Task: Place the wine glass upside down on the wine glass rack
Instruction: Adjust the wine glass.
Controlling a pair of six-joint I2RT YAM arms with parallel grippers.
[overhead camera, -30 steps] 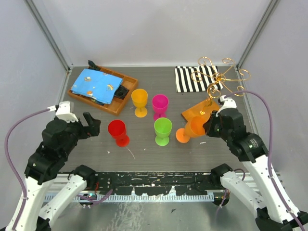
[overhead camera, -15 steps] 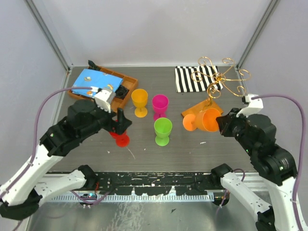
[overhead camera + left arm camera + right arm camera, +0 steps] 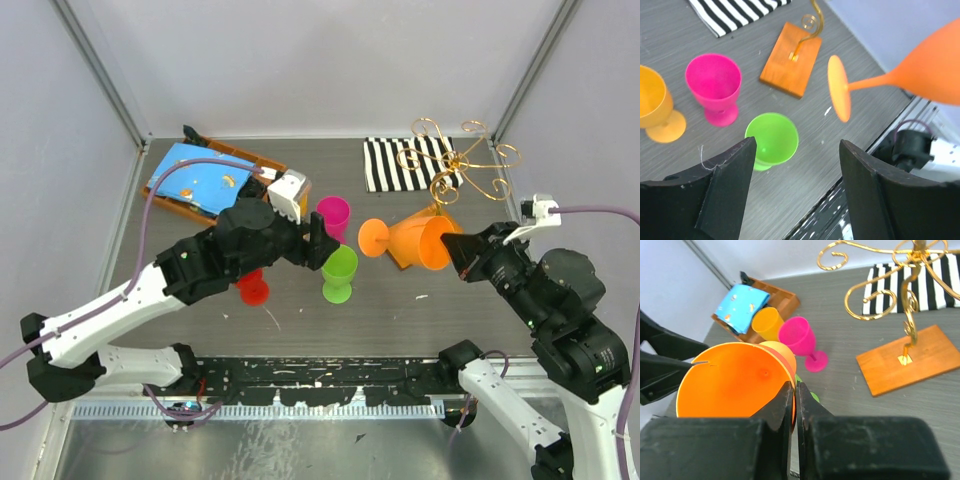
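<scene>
Your right tool [image 3: 794,405], clamped on the glass [image 3: 420,240], has raised and tipped it, and your open left tool [image 3: 797,145] has swung near its foot, likely for a handover.

Finding: a robot test cell in a laboratory, not a home or kitchen.

Evidence:
- Plain pale enclosure walls [image 3: 330,60] joined by bare metal frame posts [image 3: 100,70]; no fittings or decoration on them.
- A grey wood-grain bench [image 3: 300,170], with the left arm [image 3: 190,270] and right arm [image 3: 560,300] fixed along a scuffed black mounting rail [image 3: 320,385] at its near edge.
- Purple cables [image 3: 600,209] run exposed to the wrists.
- The items read as trial props: bright plastic goblets such as the pink goblet [image 3: 333,215] and green goblet [image 3: 339,268], an orange wine glass [image 3: 415,240], the wine glass rack [image 3: 920,357], a wooden tray [image 3: 787,301] with a blue cloth [image 3: 200,178], and a striped cloth [image 3: 395,165].
</scene>
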